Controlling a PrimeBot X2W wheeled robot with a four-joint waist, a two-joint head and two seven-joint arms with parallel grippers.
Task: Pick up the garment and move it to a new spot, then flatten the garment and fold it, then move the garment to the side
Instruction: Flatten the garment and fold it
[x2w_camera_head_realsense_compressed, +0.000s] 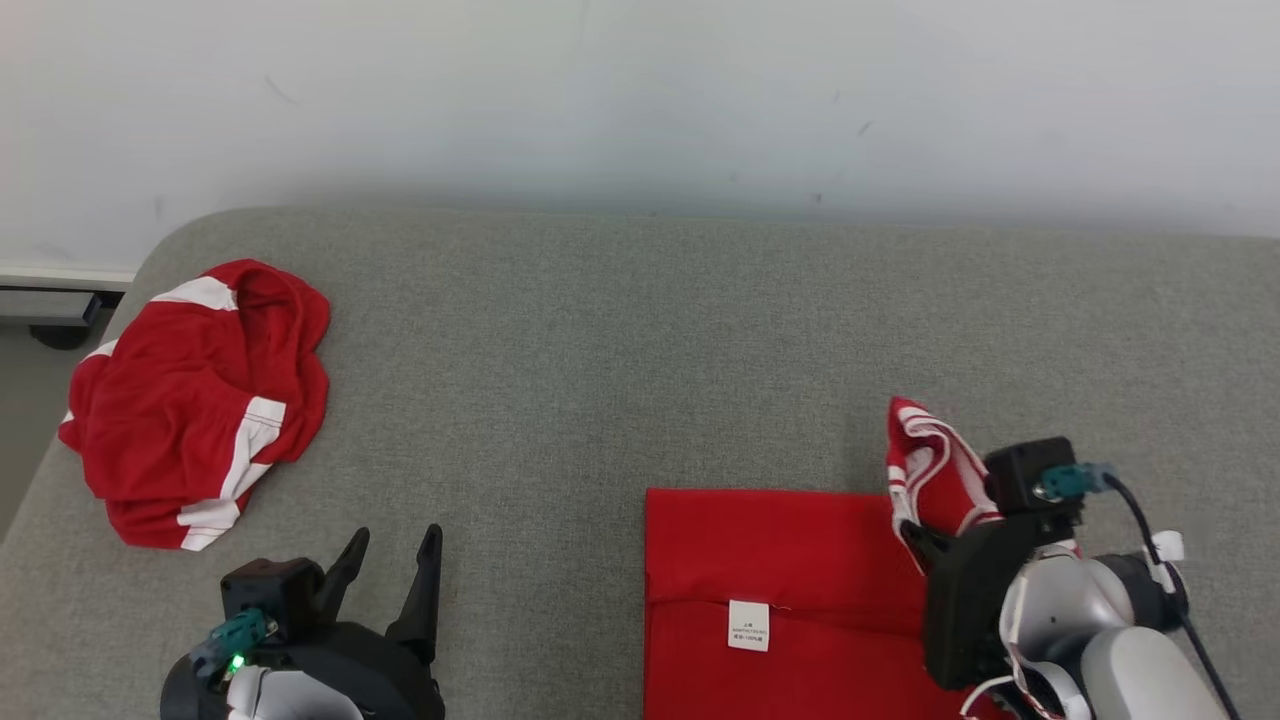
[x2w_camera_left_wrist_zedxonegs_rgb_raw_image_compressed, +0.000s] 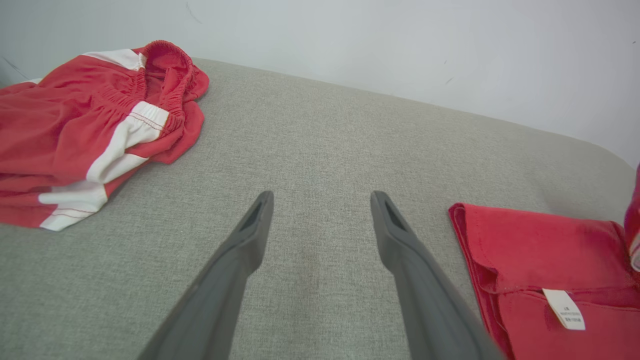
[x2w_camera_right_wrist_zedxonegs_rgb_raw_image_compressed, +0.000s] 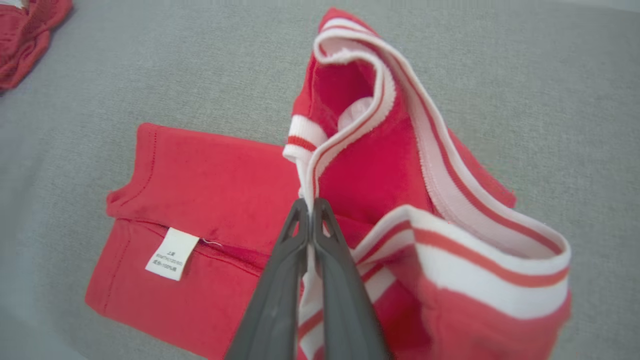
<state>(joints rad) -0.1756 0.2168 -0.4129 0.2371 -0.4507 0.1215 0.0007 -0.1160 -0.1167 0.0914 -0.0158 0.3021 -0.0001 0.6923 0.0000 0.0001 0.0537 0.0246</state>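
Garment lies part-folded on the grey surface, at the robot's right. Right fingers are clamped on its raised striped edge, apparently mid-fold; left fingers stand apart, empty. Next move, likely: lay that edge flat across.

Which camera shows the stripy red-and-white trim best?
Right wrist view: the striped trim is big and close, pinched in the right gripper. The head view shows it small; the left wrist view, a sliver at its right edge.
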